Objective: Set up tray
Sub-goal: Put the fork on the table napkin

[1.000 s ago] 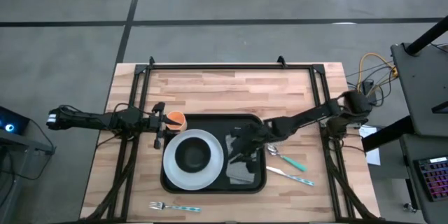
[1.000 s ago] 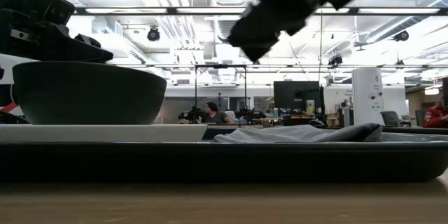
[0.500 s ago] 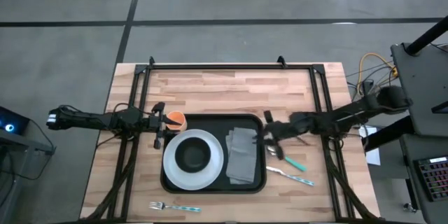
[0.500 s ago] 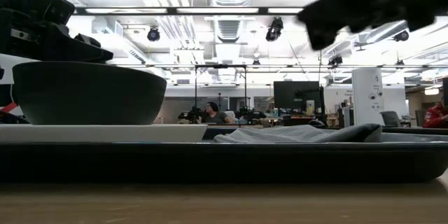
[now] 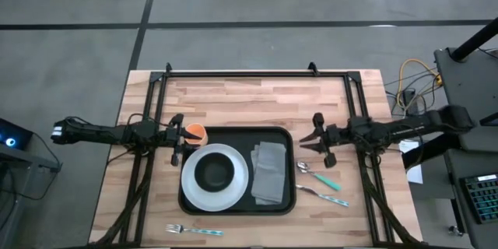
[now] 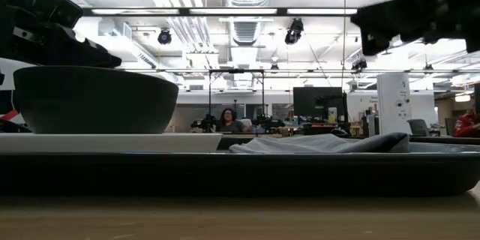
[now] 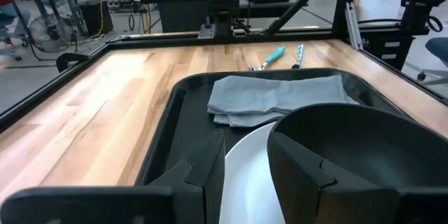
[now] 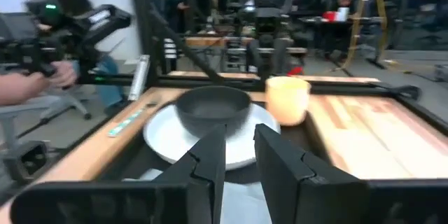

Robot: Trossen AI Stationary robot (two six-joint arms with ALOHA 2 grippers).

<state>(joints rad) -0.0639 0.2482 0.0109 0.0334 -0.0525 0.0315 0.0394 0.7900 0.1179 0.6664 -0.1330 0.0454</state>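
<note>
— What is different from one second ago?

— The right gripper [image 5: 318, 138] was above the grey napkin [image 5: 269, 173] inside the tray [image 5: 233, 133]. It has pulled back, past the tray's right rim, and is over the bare bench [image 5: 257, 97]. The napkin, the white plate [image 5: 201, 193] and the dark bowl [image 5: 213, 173] on it have not moved.

— And how does that arm stand?

— It lies low and almost straight, reaching in from the right side of the bench. Its gripper points toward the tray, with the fingers nearly closed and nothing between them. Just beside it, on the wood, lie a teal-handled spoon [image 5: 320, 177] and a knife [image 5: 322, 196].

— The left arm?

— It stays where it was, stretched along the left edge, its gripper [image 5: 177, 131] near the orange cup [image 5: 194, 133] at the tray's left corner. From its wrist view the fingers look parted and hold nothing.

— Where is the tray?

— In the middle of the bench, flat. A fork [image 5: 191, 229] lies on the wood near the front edge, apart from it.
</note>
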